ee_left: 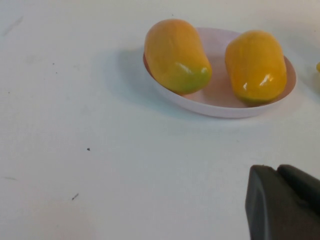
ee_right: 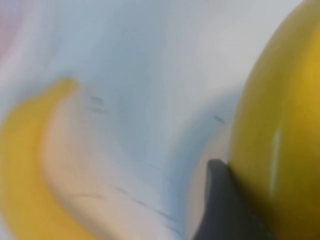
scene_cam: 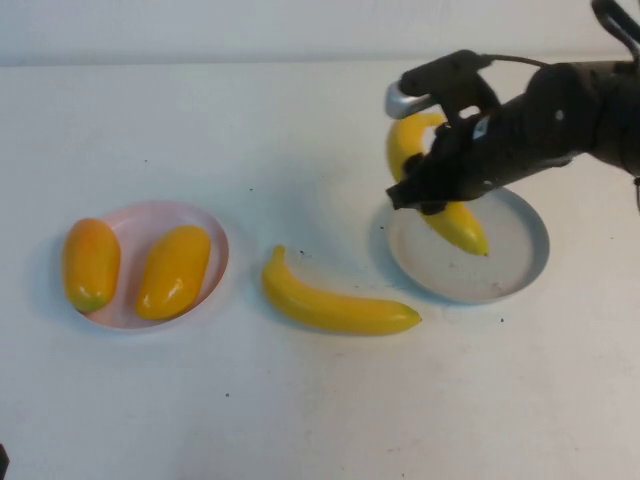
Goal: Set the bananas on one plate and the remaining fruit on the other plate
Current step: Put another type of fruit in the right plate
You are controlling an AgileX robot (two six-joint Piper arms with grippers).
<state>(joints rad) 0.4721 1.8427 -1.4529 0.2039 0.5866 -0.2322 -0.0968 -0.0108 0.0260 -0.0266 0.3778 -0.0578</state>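
Banana in right gripper jaws; left gripper parked.

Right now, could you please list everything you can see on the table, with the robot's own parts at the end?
Mango-like fruits: two, yellow-orange, side by side on the pink plate.
Pink plate: one, pale pink, on the robot's left.
Grey-blue plate: one, grey-blue, on the robot's right.
Held banana: one, yellow, in the right gripper, its lower end over the grey-blue plate.
Loose banana: one, yellow, lying on the table between the plates.
Table: one, white.
Right gripper: one, black, above the grey-blue plate's near-left rim, shut on the held banana.
Left gripper: one, black, low near the pink plate.
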